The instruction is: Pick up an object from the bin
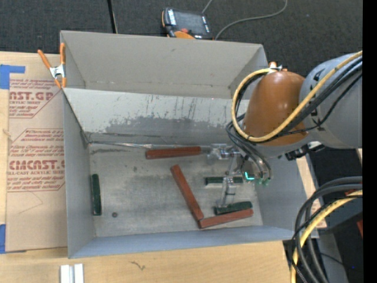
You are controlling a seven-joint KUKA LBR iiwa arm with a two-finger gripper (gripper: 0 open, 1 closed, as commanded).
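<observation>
The end effector (227, 198) (open or closed, we cannot tell) hangs over a dark green stick (234, 207) at the bin's (147, 69) four o'clock, handy for grasping, we judge.

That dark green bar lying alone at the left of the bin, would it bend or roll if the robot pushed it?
The dark green bar looks straight and flat-sided, so it is probably stiff and likelier to slide than roll. It is slim, so likely light.
</observation>
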